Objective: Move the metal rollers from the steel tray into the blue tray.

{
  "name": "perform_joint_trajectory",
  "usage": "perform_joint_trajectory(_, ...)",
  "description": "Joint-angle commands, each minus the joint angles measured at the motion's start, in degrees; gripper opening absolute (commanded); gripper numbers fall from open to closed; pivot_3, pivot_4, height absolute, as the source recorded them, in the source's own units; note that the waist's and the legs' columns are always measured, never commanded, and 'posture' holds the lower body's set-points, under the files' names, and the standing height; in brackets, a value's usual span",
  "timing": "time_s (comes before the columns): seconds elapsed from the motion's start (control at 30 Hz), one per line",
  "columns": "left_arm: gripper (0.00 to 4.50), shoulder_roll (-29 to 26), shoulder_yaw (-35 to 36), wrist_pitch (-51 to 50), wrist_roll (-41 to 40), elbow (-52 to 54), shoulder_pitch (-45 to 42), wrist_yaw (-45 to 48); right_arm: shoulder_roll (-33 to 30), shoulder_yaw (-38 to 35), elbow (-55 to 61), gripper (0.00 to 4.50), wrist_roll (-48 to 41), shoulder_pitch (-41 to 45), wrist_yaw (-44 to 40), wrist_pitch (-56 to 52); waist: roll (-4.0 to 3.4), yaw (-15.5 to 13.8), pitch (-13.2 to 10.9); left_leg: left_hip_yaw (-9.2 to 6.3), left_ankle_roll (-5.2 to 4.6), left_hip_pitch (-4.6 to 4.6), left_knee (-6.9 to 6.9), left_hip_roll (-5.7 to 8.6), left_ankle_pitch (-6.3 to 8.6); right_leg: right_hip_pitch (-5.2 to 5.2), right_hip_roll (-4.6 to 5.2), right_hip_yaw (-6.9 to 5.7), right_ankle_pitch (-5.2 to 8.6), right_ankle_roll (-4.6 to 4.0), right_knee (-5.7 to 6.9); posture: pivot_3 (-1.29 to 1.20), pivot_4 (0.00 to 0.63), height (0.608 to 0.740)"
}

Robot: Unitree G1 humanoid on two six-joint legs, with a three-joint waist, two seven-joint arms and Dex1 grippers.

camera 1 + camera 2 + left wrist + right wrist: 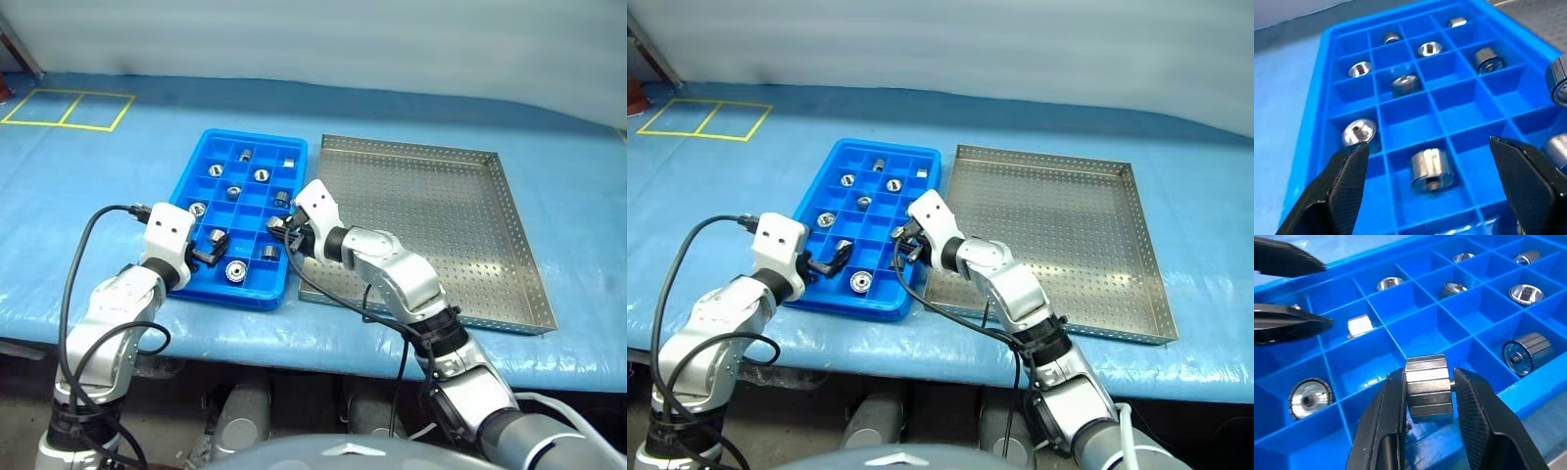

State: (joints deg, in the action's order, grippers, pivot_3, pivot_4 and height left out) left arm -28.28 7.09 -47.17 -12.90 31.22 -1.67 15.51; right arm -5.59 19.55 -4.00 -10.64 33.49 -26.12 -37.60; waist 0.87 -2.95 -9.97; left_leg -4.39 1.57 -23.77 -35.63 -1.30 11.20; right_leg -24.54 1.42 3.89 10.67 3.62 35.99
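- The held roller (1429, 387) sits pinched between the two black fingers of the right gripper (1427, 399), clamped by its two end faces, just above the blue tray (186, 181) at its edge nearest the steel tray (509, 245).
- The cell straight below it looks empty, so my judgement is that the release belongs there: lower until the roller is inside the cell walls, then part the fingers, so it cannot bounce out or tip onto a divider.
- A ribbed roller (1526, 354) lies in the next cell toward the tray's outer wall; the fingers want to open without knocking it.
- The left gripper (1430, 183) holds nothing, its fingers spread wide over the tray's near corner on the side away from the steel tray, with another roller (1432, 169) in the cell between them. In the right wrist view its fingers (1290, 320) are well away from the drop cell, so a straight descent keeps the two apart.
- Several more rollers lie singly in cells across the tray.
- The steel tray, just beside the blue one, appears bare, though the right arm covers its corner nearest the blue tray, so a roller there cannot be ruled out.
- The cell floor under the held roller is partly hidden.
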Motion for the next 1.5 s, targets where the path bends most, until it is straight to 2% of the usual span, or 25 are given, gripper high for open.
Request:
perform_joint_trajectory(0.03,4.24,-0.55,1.82,-0.34,0.86,3.79,0.66,-0.92,1.36,-1.42,-3.57,1.09,1.44,3.10,0.29,3.99,0.00,-0.24,0.00,-0.01,0.01,0.01,0.03,0.00,0.00,-0.01,0.00,-0.01,0.00,0.00,0.00,0.33,0.150,0.740)
perform_joint_trajectory(0.6,4.24,1.24,-2.48,-0.62,1.43,4.60,1.45,-0.41,8.18,-6.02,-25.64,1.09,0.98,14.74,-5.27,15.10,-0.02,-1.52,-0.01,0.00,0.06,0.09,0.29,-0.03,-0.04,-0.05,-0.03,-0.03,0.05,-0.09,-0.01,0.34,0.150,0.740)
perform_joint_trajectory(0.67,4.24,1.46,-2.86,-0.59,1.48,4.54,1.48,-0.53,8.10,-5.77,-27.02,1.83,2.20,15.25,-4.85,15.49,-0.02,-1.63,-0.01,-0.01,0.07,0.10,0.32,-0.03,-0.04,-0.05,-0.03,-0.03,0.06,-0.11,-0.01,0.34,0.150,0.740)
perform_joint_trajectory(0.8,4.24,1.94,-4.12,-0.21,1.36,3.97,0.59,-0.34,7.72,-6.81,-26.18,3.02,3.98,13.98,-2.43,19.30,-0.02,-1.65,-0.01,-0.01,0.07,0.12,0.35,-0.03,-0.04,-0.06,-0.04,-0.03,0.08,-0.14,0.00,0.34,0.150,0.740)
perform_joint_trajectory(0.87,4.24,2.10,-5.05,0.47,1.61,3.26,-0.18,-0.12,7.31,-8.18,-23.16,3.02,3.48,12.46,-1.58,20.12,-0.02,-1.81,-0.01,-0.01,0.09,0.11,0.35,-0.03,-0.05,-0.07,-0.04,-0.04,0.08,-0.14,0.00,0.32,0.150,0.740)
perform_joint_trajectory(1.0,4.24,3.75,-6.96,2.43,1.46,2.04,-2.61,0.01,4.01,-11.90,-8.37,3.02,0.82,6.04,-1.13,17.23,-0.02,-2.31,-0.01,-0.03,0.10,0.08,0.35,-0.02,-0.06,-0.06,-0.03,-0.04,0.08,-0.14,-0.02,0.30,0.150,0.740)
perform_joint_trajectory(1.17,4.24,5.05,-10.08,7.27,1.07,-1.33,-6.25,3.30,-8.35,-14.03,9.99,3.02,1.47,-4.21,-3.62,9.96,-0.02,-2.46,-0.01,-0.02,0.12,0.04,0.31,0.04,-0.06,-0.04,0.04,-0.02,0.09,-0.13,-0.08,0.25,0.150,0.740)
perform_joint_trajectory(1.33,4.24,4.21,-12.38,10.98,1.13,-6.17,-10.31,8.23,-18.65,-19.45,17.96,3.02,-2.86,-10.59,-7.25,1.38,-0.03,-1.18,-0.01,0.01,0.12,0.06,0.21,0.02,-0.06,-0.03,0.03,-0.02,0.09,-0.13,-0.03,0.18,0.150,0.740)
perform_joint_trajectory(1.47,4.24,3.63,-13.79,12.72,1.47,-9.50,-13.75,11.23,-23.34,-23.74,19.05,3.02,-7.45,-14.76,-12.16,1.16,-0.02,0.37,-0.01,0.03,0.09,0.05,0.17,0.00,-0.05,-0.01,0.02,0.00,0.09,-0.13,-0.01,0.16,0.150,0.740)
perform_joint_trajectory(1.5,4.24,3.71,-14.07,13.05,1.53,-10.13,-14.33,11.68,-24.04,-24.24,18.71,3.39,-8.04,-15.73,-13.07,1.78,-0.02,0.75,-0.01,0.03,0.07,0.05,0.16,0.00,-0.04,0.01,0.02,0.00,0.09,-0.12,-0.02,0.14,0.150,0.740)
